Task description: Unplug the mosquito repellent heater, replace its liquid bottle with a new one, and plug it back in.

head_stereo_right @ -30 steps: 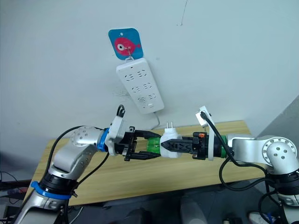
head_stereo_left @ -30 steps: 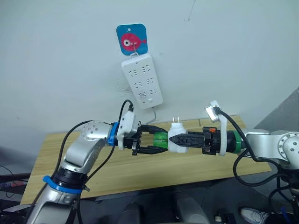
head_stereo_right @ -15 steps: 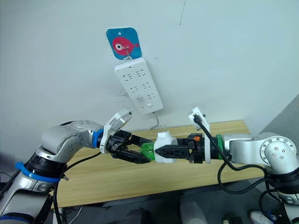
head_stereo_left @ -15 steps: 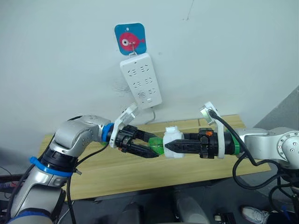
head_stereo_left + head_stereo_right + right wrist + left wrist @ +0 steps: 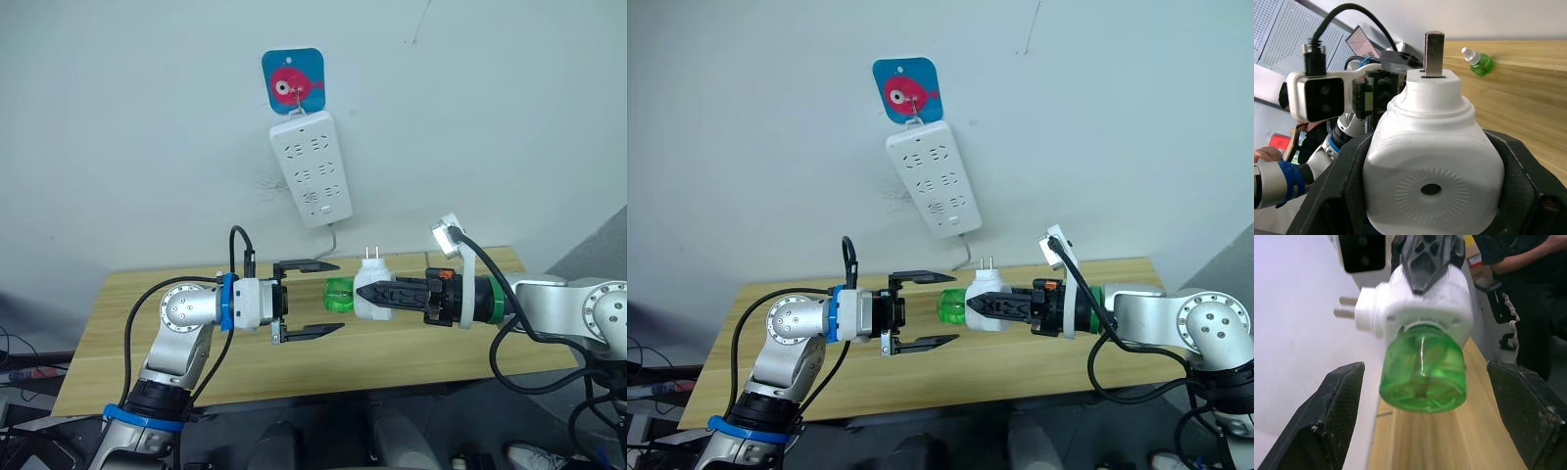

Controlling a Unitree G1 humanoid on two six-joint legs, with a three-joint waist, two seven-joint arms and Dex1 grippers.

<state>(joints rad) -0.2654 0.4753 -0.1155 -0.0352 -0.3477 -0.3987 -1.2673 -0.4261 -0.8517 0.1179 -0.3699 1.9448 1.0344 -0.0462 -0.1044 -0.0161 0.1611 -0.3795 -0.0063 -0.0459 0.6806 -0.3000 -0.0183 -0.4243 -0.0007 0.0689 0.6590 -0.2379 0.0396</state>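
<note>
Left gripper (image 5: 315, 297) backed off green bottle (image 5: 338, 293), jaws open; right gripper (image 5: 364, 294) clamps smooth white heater (image 5: 370, 291).

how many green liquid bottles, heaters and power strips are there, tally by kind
green liquid bottles: 2, one screwed into the heater, one lying on the table
mosquito repellent heater: 1
power strip: 1
total: 4
</note>
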